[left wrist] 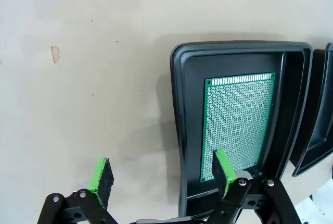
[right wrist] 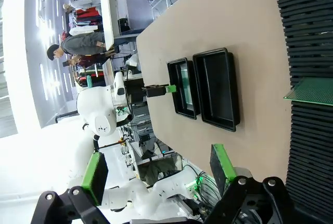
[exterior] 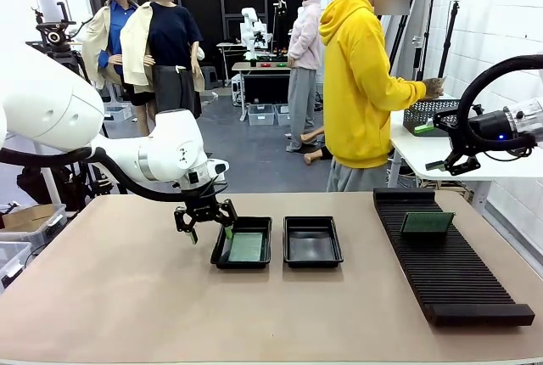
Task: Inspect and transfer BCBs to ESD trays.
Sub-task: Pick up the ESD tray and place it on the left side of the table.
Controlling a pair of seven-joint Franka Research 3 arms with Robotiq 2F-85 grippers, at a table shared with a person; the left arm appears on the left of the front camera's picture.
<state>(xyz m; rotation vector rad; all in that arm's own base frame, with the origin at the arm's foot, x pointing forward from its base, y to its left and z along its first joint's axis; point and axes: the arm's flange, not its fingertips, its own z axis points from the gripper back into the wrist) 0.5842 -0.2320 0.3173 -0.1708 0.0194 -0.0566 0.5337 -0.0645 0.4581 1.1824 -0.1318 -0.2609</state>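
Now, board [exterior: 247, 247] seen flat in left tray [exterior: 240, 265]; left gripper [exterior: 210, 229], jaws wide astride rim, best lowered a little and closed on it; right gripper [right wrist: 157, 162] held wide; rack board [exterior: 427, 222] to be taken edgewise.

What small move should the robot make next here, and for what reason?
Probably lower the left gripper a little and close it on the left tray's rim. Its jaws stand open astride the tray's rim, and a green board already lies flat inside. The right tray is empty and another board stands in the rack.
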